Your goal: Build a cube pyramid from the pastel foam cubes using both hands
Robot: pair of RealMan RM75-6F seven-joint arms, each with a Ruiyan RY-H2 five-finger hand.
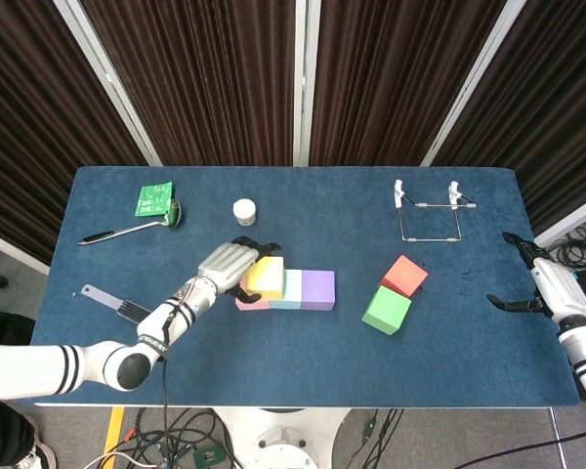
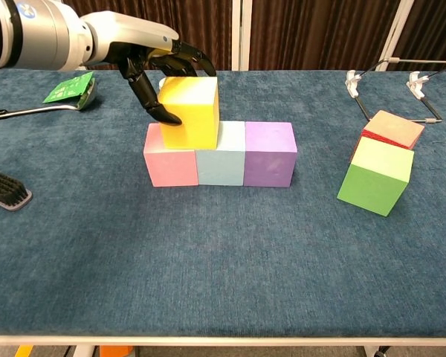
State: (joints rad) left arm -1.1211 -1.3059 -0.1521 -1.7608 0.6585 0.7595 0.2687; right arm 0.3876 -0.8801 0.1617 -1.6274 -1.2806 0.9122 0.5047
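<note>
A pink cube (image 2: pixel 169 162), a light blue cube (image 2: pixel 221 158) and a purple cube (image 2: pixel 270 153) stand side by side in a row at mid-table. My left hand (image 2: pixel 157 65) grips a yellow cube (image 2: pixel 190 110) that sits over the seam between the pink and blue cubes; I cannot tell whether it rests on them. In the head view the left hand (image 1: pixel 227 264) covers part of the yellow cube (image 1: pixel 267 277). A green cube (image 2: pixel 377 177) leans against a red cube (image 2: pixel 392 128) to the right. My right hand (image 1: pixel 541 285) hovers open at the table's right edge.
A wire rack (image 1: pixel 428 217) stands at the back right. A white cap (image 1: pixel 244 210), a spoon (image 1: pixel 132 230) and a green packet (image 1: pixel 155 198) lie at the back left. A brush (image 1: pixel 115 305) lies near the left edge.
</note>
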